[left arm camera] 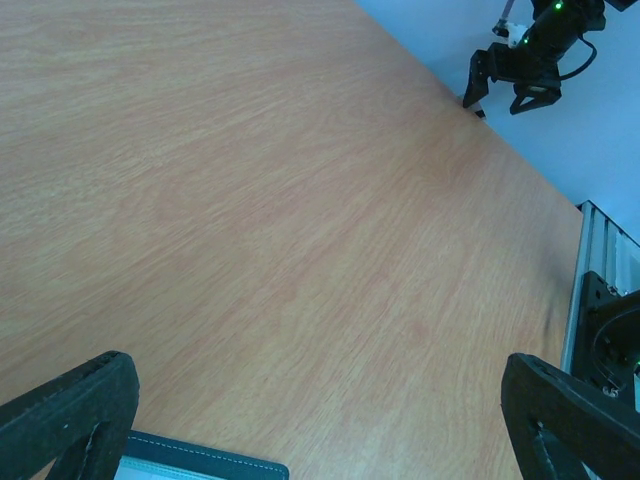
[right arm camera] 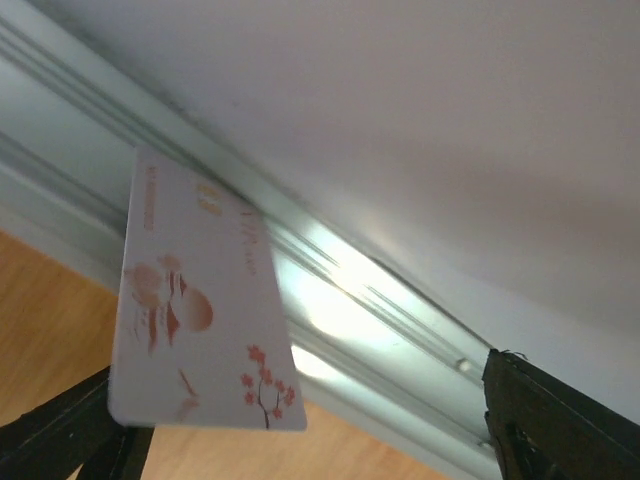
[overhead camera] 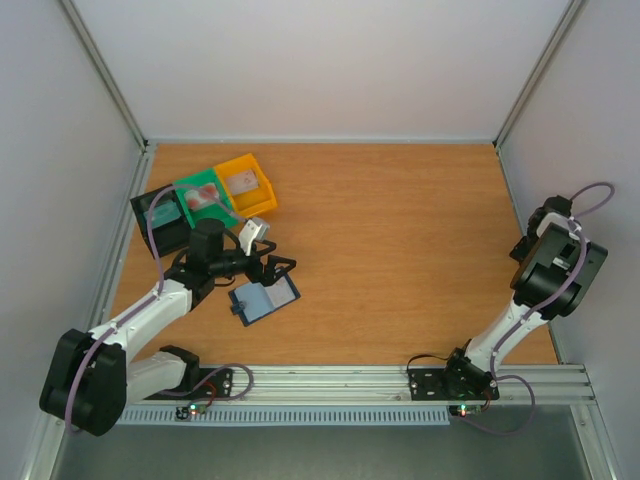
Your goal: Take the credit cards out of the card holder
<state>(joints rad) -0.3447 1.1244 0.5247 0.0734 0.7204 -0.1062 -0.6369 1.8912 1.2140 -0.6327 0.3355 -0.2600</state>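
Note:
The dark navy card holder (overhead camera: 265,299) lies open on the wood table, its blue-grey inside facing up. Its stitched edge shows at the bottom of the left wrist view (left arm camera: 200,466). My left gripper (overhead camera: 272,266) hovers just above and behind it, jaws wide open and empty (left arm camera: 320,440). My right gripper (overhead camera: 528,232) is drawn back at the right wall, jaws wide apart (right arm camera: 315,430). A pale credit card with reddish blossom marks (right arm camera: 195,300) clings to its left finger (right arm camera: 70,440), not clamped. Other cards lie in the bins.
Three bins stand at the back left: black (overhead camera: 150,222) with a teal card, green (overhead camera: 220,184) with a pale reddish card, yellow (overhead camera: 262,183) with a pale card. The aluminium rail (overhead camera: 400,378) runs along the near edge. Enclosure walls surround the table.

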